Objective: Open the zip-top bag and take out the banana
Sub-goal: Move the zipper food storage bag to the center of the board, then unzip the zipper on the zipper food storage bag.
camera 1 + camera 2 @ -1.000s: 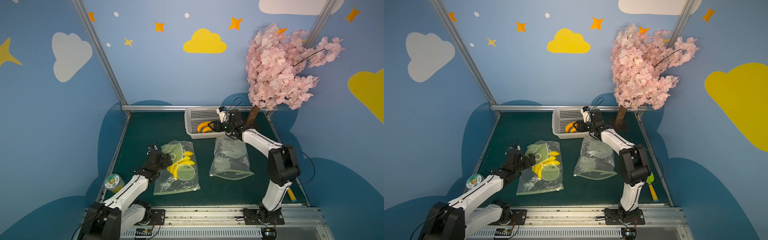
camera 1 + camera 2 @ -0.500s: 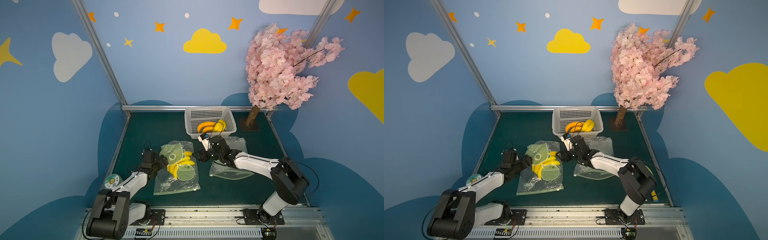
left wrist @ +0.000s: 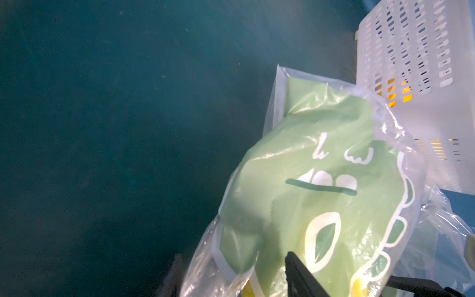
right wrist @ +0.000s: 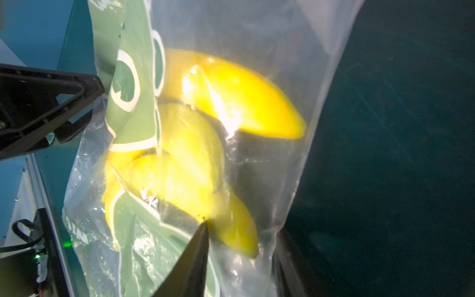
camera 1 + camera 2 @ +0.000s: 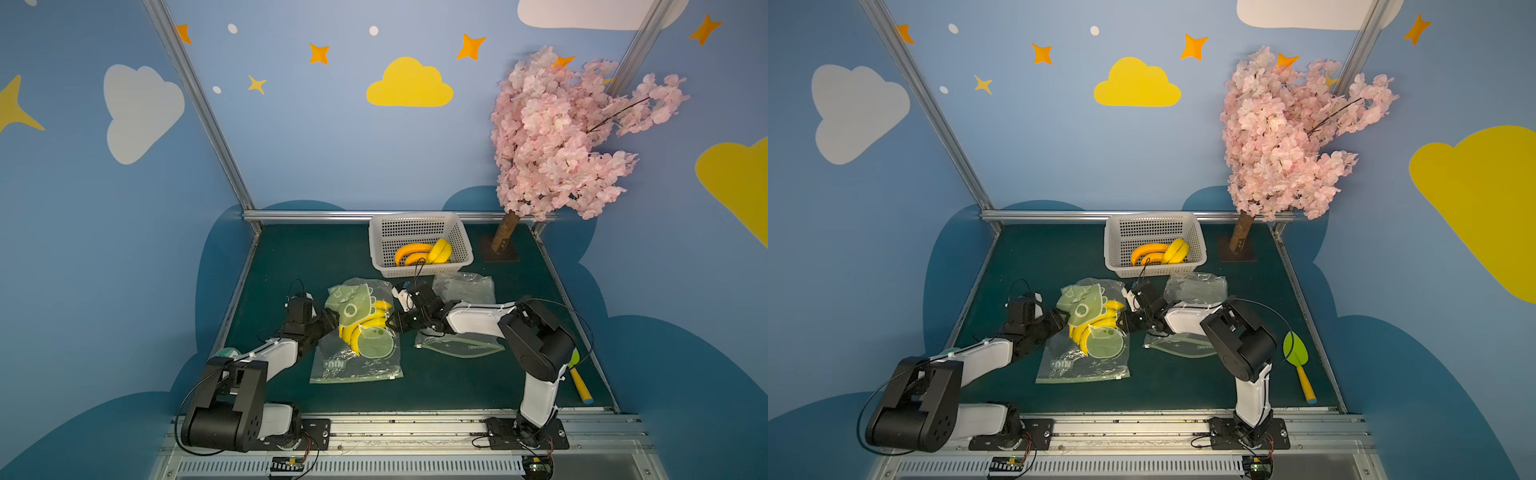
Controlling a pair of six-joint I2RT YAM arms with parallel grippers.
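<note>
The zip-top bag (image 5: 356,365) lies flat near the middle of the green mat (image 5: 291,266), and the banana (image 5: 362,329) is inside it, a yellow bunch showing through the clear film under the green print. We cannot tell from these views whether the seal is parted, so we judge the opening step as not yet done. The left gripper (image 5: 329,322) sits at one side edge of the bag and the right gripper (image 5: 392,323) at the opposite edge, low to the mat and facing each other, most likely so each can take a side and pull the film apart. In the wrist views each pair of jaws stands spread with the bag's edge between them: a right finger (image 4: 195,257) nearly meets a banana tip through the plastic, and a left finger (image 3: 299,272) lies over the printed film. A second, empty bag (image 5: 465,286) rests under the right arm. Behind it, the white basket (image 5: 417,220) already holds other bananas (image 5: 422,252), which suggests where this one goes.
</note>
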